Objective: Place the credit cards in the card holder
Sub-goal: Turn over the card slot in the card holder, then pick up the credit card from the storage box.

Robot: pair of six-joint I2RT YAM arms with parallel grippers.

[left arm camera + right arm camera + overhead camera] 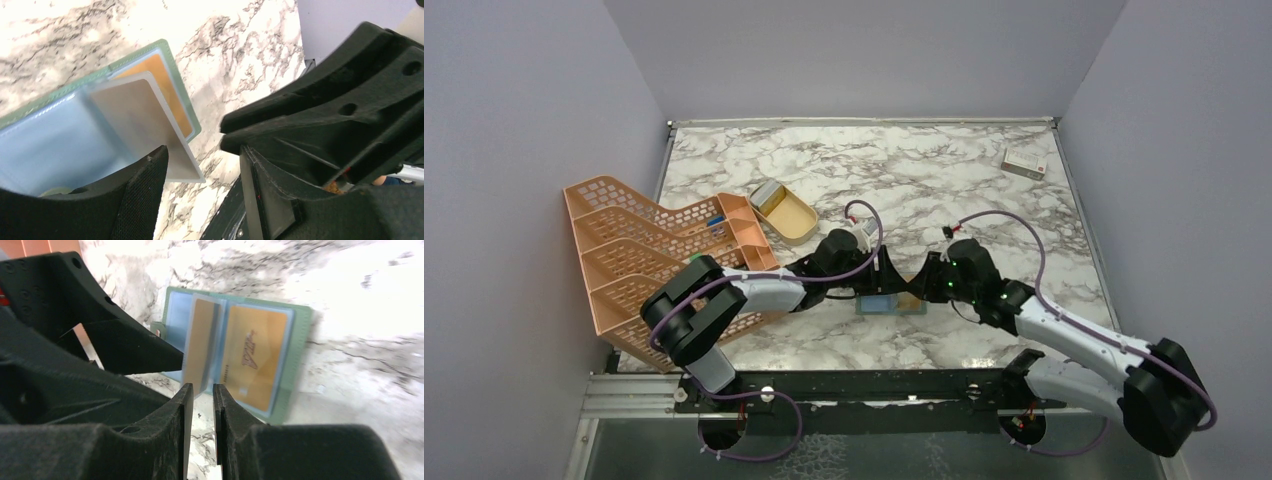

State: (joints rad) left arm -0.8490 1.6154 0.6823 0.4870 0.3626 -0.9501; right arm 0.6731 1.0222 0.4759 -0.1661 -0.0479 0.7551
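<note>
I'm tucking a second tan-orange flat card (200, 340) into the open grey-green folding card holder (300, 335). My right gripper (200, 390) is slightly apart and holds nothing; my left gripper (192, 142) is about half open. Next, I think, I nudge the card fully in.

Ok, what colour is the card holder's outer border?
The card holder border is grey-green; clearest in the right wrist view.

Marble table (924, 170), card holder (890, 305), tin (784, 212), box (1024, 162), rack (644, 260)

You will find no legible text here. The credit card (255, 362) in the right-hand pocket of the card holder (300, 340) bears a dark slanted logo, too blurred to make out. The white box (1024, 162) at the far corner of the surface (944, 170) carries a red mark, too small to read.
</note>
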